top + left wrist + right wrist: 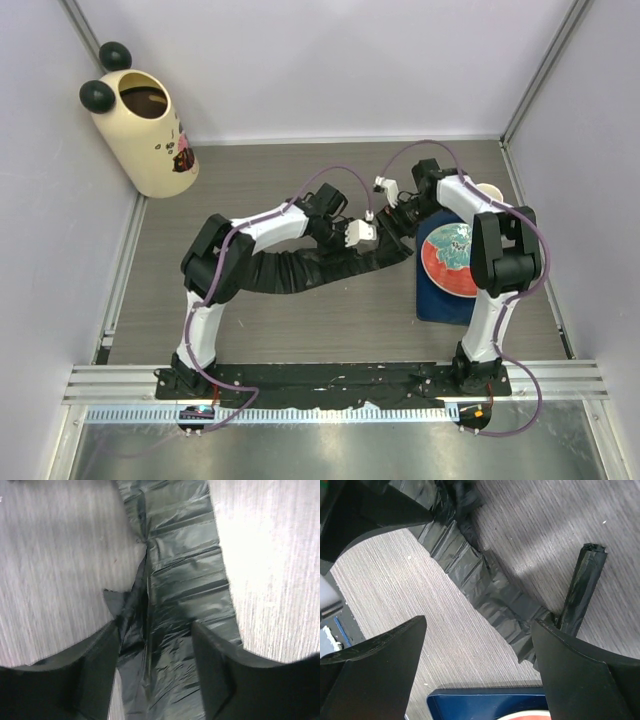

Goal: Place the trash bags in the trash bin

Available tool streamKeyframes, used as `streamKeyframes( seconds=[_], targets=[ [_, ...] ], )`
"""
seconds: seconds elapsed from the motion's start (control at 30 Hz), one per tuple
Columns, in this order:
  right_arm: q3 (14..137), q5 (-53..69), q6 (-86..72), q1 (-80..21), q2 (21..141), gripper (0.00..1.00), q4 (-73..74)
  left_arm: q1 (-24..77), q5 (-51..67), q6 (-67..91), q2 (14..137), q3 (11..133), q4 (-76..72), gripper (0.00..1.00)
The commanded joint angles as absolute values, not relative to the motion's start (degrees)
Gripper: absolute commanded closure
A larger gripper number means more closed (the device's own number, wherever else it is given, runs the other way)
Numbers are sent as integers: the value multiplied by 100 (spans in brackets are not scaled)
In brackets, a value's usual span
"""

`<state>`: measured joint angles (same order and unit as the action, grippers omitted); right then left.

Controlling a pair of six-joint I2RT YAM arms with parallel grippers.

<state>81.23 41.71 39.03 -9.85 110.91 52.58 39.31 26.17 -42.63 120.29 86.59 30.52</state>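
My left claw stands open astride the trash bag — it lies stretched on the counter. My right claw gapes wide above it too, gripping nothing.

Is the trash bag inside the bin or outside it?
Outside. The trash bag lies stretched on the table, apart from the trash bin in the far left corner.

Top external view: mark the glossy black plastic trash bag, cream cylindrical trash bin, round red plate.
glossy black plastic trash bag [300,272], top external, mid-strip.
cream cylindrical trash bin [150,140], top external, side wall.
round red plate [447,265], top external, left half.
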Motion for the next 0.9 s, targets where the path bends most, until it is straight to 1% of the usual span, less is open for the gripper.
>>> streamKeyframes(
  seconds=[0.0, 0.03, 0.1, 0.13, 0.17, 0.27, 0.4, 0.5, 0.63, 0.8, 0.87],
  targets=[
    [8192, 4482, 4375, -879, 10626, 7, 5045, 3885, 2618, -4754, 11954, 8465, 3638, 52],
    [8087, 4500, 4481, -862, 10582, 7, 5001, 3841, 2724, -4798, 11840, 8333, 3604, 69],
    [7972, 4518, 4762, -853, 10494, 5, 4922, 3736, 2838, -4878, 11463, 7938, 3394, 84],
    [7911, 4535, 5059, -853, 10459, 4, 4887, 3718, 2830, -4956, 11339, 7841, 3358, 96],
    [7788, 4605, 5219, -844, 10450, 4, 4800, 3683, 2830, -5018, 11251, 7683, 3305, 99],
    [7690, 4719, 5764, -940, 10502, 4, 4615, 3613, 2848, -5211, 11004, 7506, 3120, 100],
    [7962, 4895, 6353, -1230, 10940, 4, 4754, 3560, 2971, -5449, 10916, 7462, 2980, 100],
    [8480, 5035, 6819, -1406, 11310, 4, 5395, 3525, 3032, -5519, 10820, 7348, 2743, 100],
    [9121, 5097, 7118, -1503, 11925, 4, 5957, 3428, 3313, -5738, 10486, 6874, 2207, 100],
    [9825, 5124, 7382, -1661, 12523, 4, 6643, 3401, 3401, -5757, 10283, 6636, 1662, 100],
    [10159, 5168, 7488, -1714, 12786, 4, 7126, 3384, 3393, -5705, 10257, 6575, 1469, 100]
  ],
)
